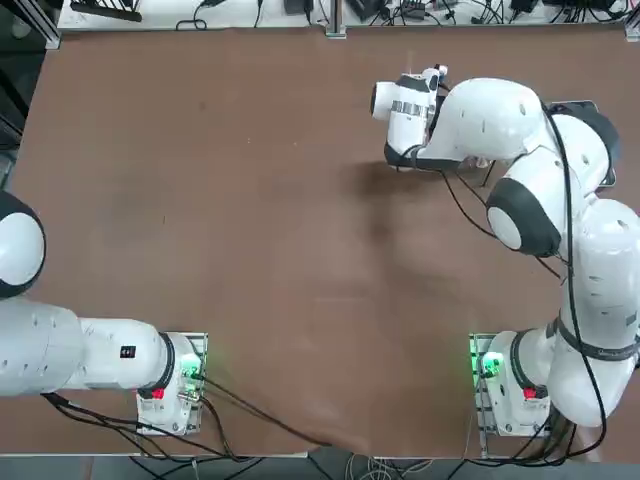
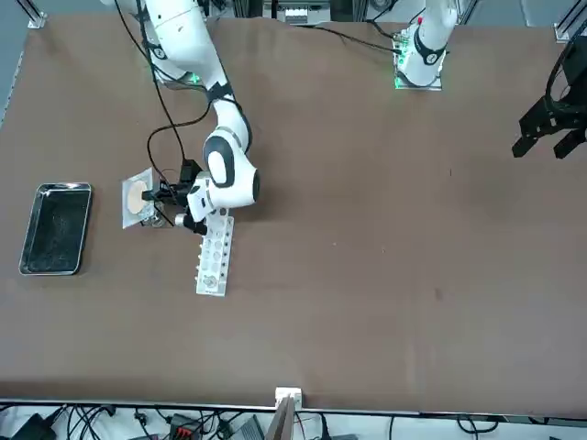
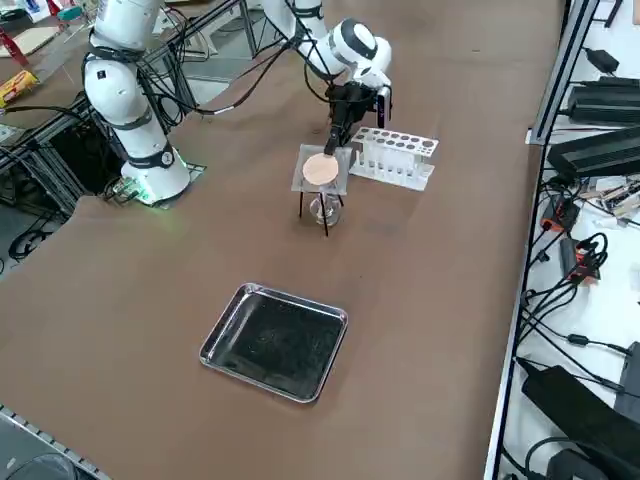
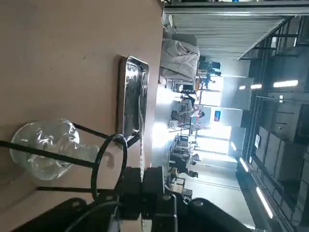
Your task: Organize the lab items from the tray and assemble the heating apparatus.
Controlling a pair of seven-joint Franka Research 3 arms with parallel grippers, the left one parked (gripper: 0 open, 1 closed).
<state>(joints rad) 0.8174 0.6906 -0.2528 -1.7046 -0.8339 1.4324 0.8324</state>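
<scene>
Brown table fills your view, with cables along its far edges. Your right claw is pinched tight at the mesh, which is held just above the tripod over the burner. Rack stands just beside. Empty tray lies well apart, at 6 o'clock from the stack in the side view.

The flat tabletop is plain reddish brown. On it lies a rectangular shiny metal tray, silvery at the rim and dark in its mirror-like floor. The square wire mesh is pale grey with a round tan centre, held over thin black tripod legs. Below it the small glass burner is clear with silvery glints. The plastic rack is white, patterned with rows of round holes. The arm's black hand hangs from glossy white casing banded with dark grey joints.
</scene>
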